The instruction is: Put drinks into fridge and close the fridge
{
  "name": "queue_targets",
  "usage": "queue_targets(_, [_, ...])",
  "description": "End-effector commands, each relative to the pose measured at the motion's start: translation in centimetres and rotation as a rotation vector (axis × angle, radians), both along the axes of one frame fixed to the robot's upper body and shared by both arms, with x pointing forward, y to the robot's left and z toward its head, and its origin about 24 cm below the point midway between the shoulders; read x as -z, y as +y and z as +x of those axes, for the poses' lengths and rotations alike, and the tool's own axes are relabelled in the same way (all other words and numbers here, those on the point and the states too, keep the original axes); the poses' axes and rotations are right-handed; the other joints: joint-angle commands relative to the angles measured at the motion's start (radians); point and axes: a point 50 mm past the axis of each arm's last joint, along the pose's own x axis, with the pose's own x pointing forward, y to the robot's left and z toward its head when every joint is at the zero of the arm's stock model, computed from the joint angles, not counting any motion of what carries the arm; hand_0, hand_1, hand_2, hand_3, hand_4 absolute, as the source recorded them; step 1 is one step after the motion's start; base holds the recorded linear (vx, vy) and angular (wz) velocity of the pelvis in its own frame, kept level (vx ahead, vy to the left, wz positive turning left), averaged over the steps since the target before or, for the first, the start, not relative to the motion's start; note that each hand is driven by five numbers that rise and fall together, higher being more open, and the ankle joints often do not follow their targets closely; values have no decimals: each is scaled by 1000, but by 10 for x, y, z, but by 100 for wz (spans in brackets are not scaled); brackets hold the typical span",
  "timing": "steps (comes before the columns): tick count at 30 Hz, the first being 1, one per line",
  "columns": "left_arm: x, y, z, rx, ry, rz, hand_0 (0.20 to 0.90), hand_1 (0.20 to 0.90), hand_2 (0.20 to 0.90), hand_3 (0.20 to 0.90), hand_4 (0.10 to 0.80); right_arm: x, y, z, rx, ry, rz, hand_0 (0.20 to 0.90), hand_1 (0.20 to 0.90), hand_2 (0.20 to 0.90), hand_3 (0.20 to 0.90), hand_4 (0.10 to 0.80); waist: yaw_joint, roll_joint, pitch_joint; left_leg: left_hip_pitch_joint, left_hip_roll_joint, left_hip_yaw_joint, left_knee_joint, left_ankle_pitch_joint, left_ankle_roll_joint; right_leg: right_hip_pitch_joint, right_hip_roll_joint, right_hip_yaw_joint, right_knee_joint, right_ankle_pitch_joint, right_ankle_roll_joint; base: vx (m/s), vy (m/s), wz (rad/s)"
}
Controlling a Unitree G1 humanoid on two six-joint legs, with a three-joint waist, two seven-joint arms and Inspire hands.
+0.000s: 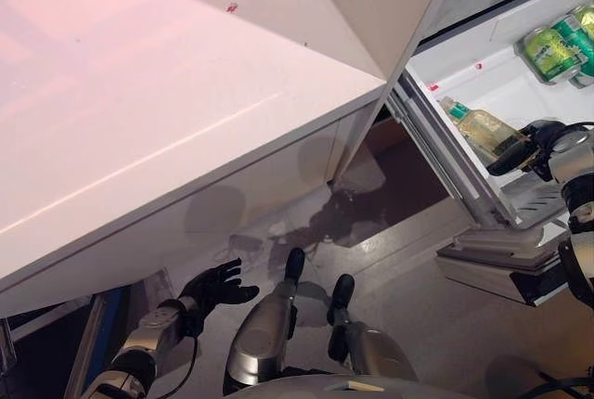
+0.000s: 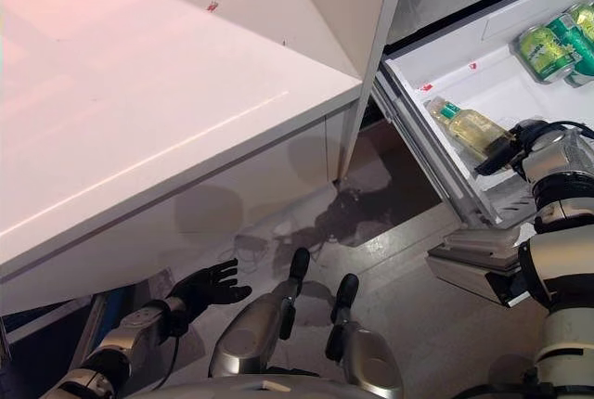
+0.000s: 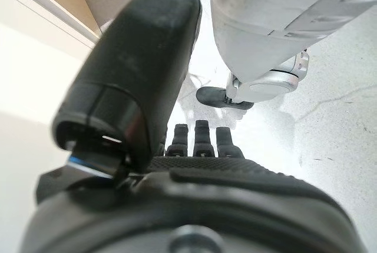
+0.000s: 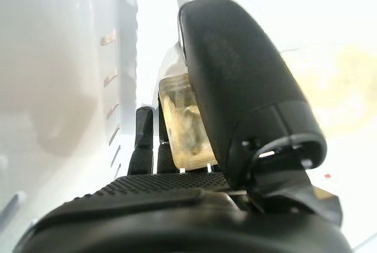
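Note:
A clear bottle of yellowish drink with a green cap lies tilted inside the open fridge at the right. My right hand is shut on the bottle's lower end; in the right wrist view the thumb lies over the bottle and the fingers curl beneath it. Two green cans lie further back on the fridge's white shelf. My left hand hangs low at the lower left, fingers spread and holding nothing, away from the fridge; its own view shows the thumb.
A big white counter fills the left and centre. A tall white panel rises beside the fridge opening. A lower drawer juts out below the fridge compartment. Pale floor lies underneath.

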Motion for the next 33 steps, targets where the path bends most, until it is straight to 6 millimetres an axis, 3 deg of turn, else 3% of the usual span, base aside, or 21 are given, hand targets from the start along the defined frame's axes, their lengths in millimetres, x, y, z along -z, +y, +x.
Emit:
queue_targets(1, [2, 15, -17, 19, 31, 54, 900, 900, 900, 900, 800, -36, -6, -2, -20, -45, -95, 900, 900, 900, 900, 800, 21, -20, -59, -22, -9, 37, 106, -133, -5, -92, -15, 15, 166, -57, 22, 8, 30, 0])
queue_targets(7, [8, 19, -28, 5, 78, 87, 900, 900, 900, 900, 800, -46, 2, -1, -86, -159, 44, 900, 900, 900, 900, 800, 6, -49, -98, 19, -9, 51, 92, -142, -4, -61, -17, 23, 156, -55, 28, 7, 37, -1])
queue_targets(17, [21, 26, -50, -62, 187, 119, 900, 900, 900, 900, 800, -62, 0, -15, -200, -339, 254, 900, 900, 900, 900, 800, -42, -94, -212, 98, -12, 76, 48, -157, -4, -4, -23, 47, 128, -51, 52, 14, 61, -7])
queue_targets(20, [25, 27, -57, -79, 210, 122, 900, 900, 900, 900, 800, -78, 12, -16, -284, -502, 318, 900, 900, 900, 900, 800, -64, -102, -247, 122, -11, 91, 46, -169, -2, 11, -24, 60, 124, -50, 58, 34, 75, -11])
queue_targets(22, [28, 27, -61, -95, 230, 120, 900, 900, 900, 900, 800, -99, 21, -21, -351, -716, 331, 900, 900, 900, 900, 800, -83, -105, -279, 137, -14, 103, 52, -183, 1, 20, -23, 75, 121, -53, 63, 46, 74, -19])
queue_targets(25, [32, 26, -68, -106, 250, 120, 900, 900, 900, 900, 800, -116, 21, -31, -362, -881, 336, 900, 900, 900, 900, 800, -98, -106, -301, 150, -13, 113, 55, -198, 3, 27, -23, 89, 123, -60, 67, 33, 43, -16])
queue_targets(27, [36, 25, -75, -112, 274, 116, 900, 900, 900, 900, 800, -134, 18, -46, -336, -1107, 322, 900, 900, 900, 900, 800, -117, -101, -319, 162, -15, 120, 58, -209, 7, 34, -21, 105, 127, -66, 71, 53, 60, -21])
queue_targets(30, [40, 21, -81, -116, 297, 112, 900, 900, 900, 900, 800, -138, 10, -64, -252, -1333, 310, 900, 900, 900, 900, 800, -131, -95, -332, 176, -17, 125, 61, -224, 13, 40, -20, 122, 134, -75, 74, 59, 50, -14])
queue_targets(33, [45, 14, -88, -108, 323, 101, 900, 900, 900, 900, 800, -131, 6, -81, -135, -1553, 284, 900, 900, 900, 900, 800, -143, -84, -337, 185, -21, 125, 72, -240, 22, 41, -23, 139, 146, -83, 78, 61, 40, -16])
